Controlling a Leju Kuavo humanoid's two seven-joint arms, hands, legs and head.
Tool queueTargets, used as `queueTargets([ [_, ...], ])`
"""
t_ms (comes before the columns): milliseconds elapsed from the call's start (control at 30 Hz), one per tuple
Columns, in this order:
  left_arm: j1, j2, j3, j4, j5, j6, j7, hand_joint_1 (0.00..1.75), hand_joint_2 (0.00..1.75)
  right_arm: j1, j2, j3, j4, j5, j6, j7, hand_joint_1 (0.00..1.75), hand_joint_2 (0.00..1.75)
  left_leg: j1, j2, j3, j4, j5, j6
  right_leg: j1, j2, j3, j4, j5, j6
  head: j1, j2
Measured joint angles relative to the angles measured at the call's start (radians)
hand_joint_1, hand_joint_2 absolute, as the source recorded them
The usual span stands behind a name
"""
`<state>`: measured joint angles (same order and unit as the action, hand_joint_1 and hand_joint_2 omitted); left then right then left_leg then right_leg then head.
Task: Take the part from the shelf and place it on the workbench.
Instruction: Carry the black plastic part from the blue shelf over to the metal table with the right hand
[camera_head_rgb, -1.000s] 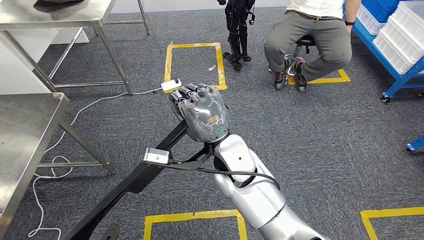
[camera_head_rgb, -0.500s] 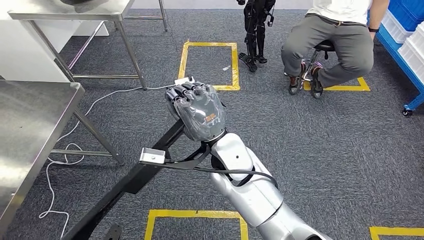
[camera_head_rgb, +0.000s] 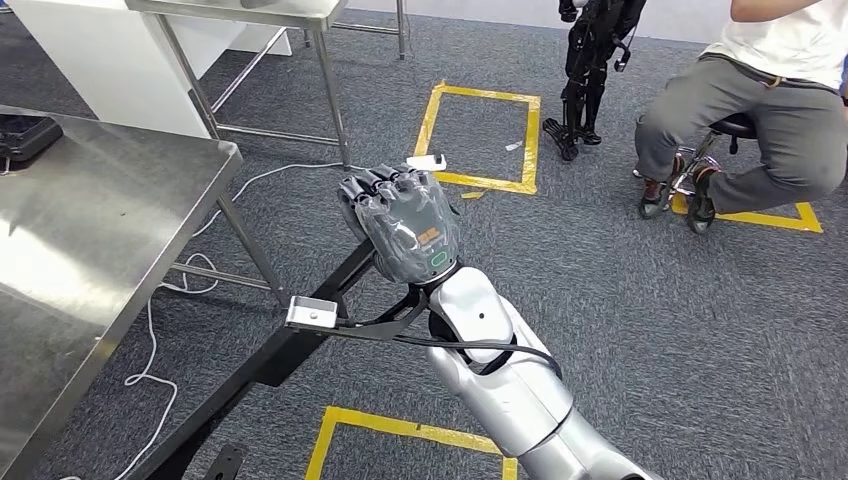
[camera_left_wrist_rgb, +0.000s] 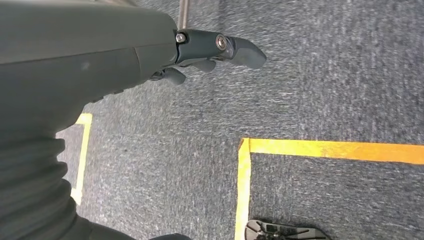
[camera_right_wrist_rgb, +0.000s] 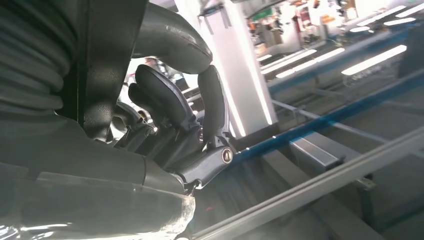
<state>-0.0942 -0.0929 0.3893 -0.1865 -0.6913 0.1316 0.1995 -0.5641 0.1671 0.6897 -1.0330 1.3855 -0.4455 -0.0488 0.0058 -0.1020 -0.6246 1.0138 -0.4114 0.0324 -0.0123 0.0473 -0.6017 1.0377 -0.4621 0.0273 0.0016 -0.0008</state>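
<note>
My right hand is raised in the middle of the head view and grips a long black bar-shaped part. The part slants down to the left from the hand. In the right wrist view the dark fingers are curled tight around the black part. The steel workbench stands at the left, its corner a short way from the part. My left hand hangs over the grey carpet with its fingers apart and holds nothing.
A person sits on a stool at the back right, with a small black robot figure beside them. A second steel table stands at the back. Yellow tape squares and a white cable lie on the carpet. A dark object rests on the workbench.
The camera has turned left: the workbench fills more of the left side and the person has slid to the right. My right hand keeps its hold on the black part.
</note>
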Motion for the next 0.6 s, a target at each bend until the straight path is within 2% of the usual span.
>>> queueTargets([
  [33,0.002,0.000,0.000,0.000,0.000,0.000,0.000,0.00,1.75,0.000,0.000,-0.001,-0.001,0.000,0.000,0.000,1.75,1.75,0.000,-0.007,-0.002,0.000,0.000,-0.006,0.000,0.005,0.008,-0.015,0.006,-0.005,-0.001,0.000],
  [100,0.006,0.001,0.000,0.000,0.000,0.000,0.000,0.00,1.75,-0.001,0.003,-0.002,-0.003,0.003,0.001,0.000,1.75,1.75,0.005,-0.015,-0.007,0.001,0.000,-0.019,0.000,-0.011,0.011,-0.019,0.011,-0.018,-0.001,0.000],
  [167,0.008,0.000,0.000,0.000,0.000,0.000,0.000,0.00,1.75,-0.002,0.009,-0.002,-0.008,0.005,0.002,-0.001,1.75,1.75,0.007,0.017,-0.022,0.032,-0.022,-0.030,-0.004,-0.027,0.016,-0.026,0.015,-0.032,-0.004,0.000],
  [233,0.007,-0.001,0.000,0.000,0.000,0.000,0.000,0.00,1.75,-0.003,0.011,-0.002,-0.010,0.006,0.005,-0.002,1.75,1.75,0.008,0.068,-0.070,0.134,-0.079,-0.039,-0.001,-0.046,0.020,-0.029,0.014,-0.044,-0.009,0.000],
  [267,0.006,-0.001,-0.001,0.000,0.000,0.000,0.000,0.00,1.75,-0.003,0.011,-0.002,-0.011,0.007,0.007,-0.002,1.75,1.75,0.010,0.081,-0.103,0.199,-0.108,-0.044,0.001,-0.058,0.020,-0.029,0.013,-0.048,-0.010,0.000],
  [300,0.006,-0.001,-0.001,0.000,0.000,0.000,0.000,0.00,1.75,-0.002,0.010,-0.002,-0.011,0.009,0.009,-0.002,1.75,1.75,0.013,0.087,-0.129,0.250,-0.125,-0.047,0.004,-0.069,0.020,-0.029,0.012,-0.049,-0.010,0.000],
  [333,0.007,-0.001,-0.001,0.000,0.000,0.000,0.000,0.00,1.75,0.000,0.009,-0.002,-0.011,0.010,0.011,-0.002,1.75,1.75,0.015,0.090,-0.141,0.271,-0.126,-0.049,0.006,-0.080,0.020,-0.029,0.011,-0.051,-0.010,0.000],
  [367,0.008,-0.001,0.000,0.000,0.000,0.000,0.000,0.00,1.75,0.000,0.009,-0.002,-0.011,0.011,0.011,-0.002,1.75,1.75,0.016,0.094,-0.132,0.252,-0.108,-0.050,0.006,-0.090,0.020,-0.029,0.010,-0.051,-0.010,0.000],
  [400,0.008,-0.001,0.000,0.000,-0.001,0.000,0.000,0.00,1.75,0.001,0.009,-0.002,-0.012,0.012,0.012,-0.001,1.75,1.75,0.016,0.102,-0.103,0.197,-0.077,-0.049,0.007,-0.099,0.021,-0.029,0.009,-0.050,-0.010,0.000],
  [467,0.006,-0.001,0.000,0.000,-0.004,0.000,0.000,0.00,1.75,0.000,0.009,-0.003,-0.015,0.013,0.014,0.000,1.75,1.75,0.011,0.139,-0.028,0.062,-0.026,-0.040,0.011,-0.115,0.024,-0.028,0.005,-0.045,-0.010,0.000],
  [500,0.005,-0.001,0.000,0.000,-0.006,0.000,0.000,0.00,1.75,-0.001,0.009,-0.004,-0.016,0.014,0.014,0.002,1.75,1.75,0.007,0.152,-0.006,0.022,-0.015,-0.033,0.014,-0.121,0.025,-0.028,0.003,-0.041,-0.009,0.000],
  [533,0.004,-0.001,0.000,0.000,-0.008,0.000,0.000,0.00,1.75,-0.001,0.008,-0.004,-0.018,0.015,0.015,0.003,1.75,1.75,0.003,0.158,0.003,0.004,-0.014,-0.027,0.017,-0.128,0.027,-0.029,0.002,-0.037,-0.008,0.000],
  [600,0.003,-0.001,-0.001,0.000,-0.011,0.000,0.000,0.00,1.75,-0.002,0.009,-0.005,-0.019,0.019,0.017,0.004,1.75,1.75,-0.002,0.140,0.004,-0.001,-0.012,-0.013,0.018,-0.140,0.031,-0.032,-0.001,-0.026,-0.007,0.000],
])
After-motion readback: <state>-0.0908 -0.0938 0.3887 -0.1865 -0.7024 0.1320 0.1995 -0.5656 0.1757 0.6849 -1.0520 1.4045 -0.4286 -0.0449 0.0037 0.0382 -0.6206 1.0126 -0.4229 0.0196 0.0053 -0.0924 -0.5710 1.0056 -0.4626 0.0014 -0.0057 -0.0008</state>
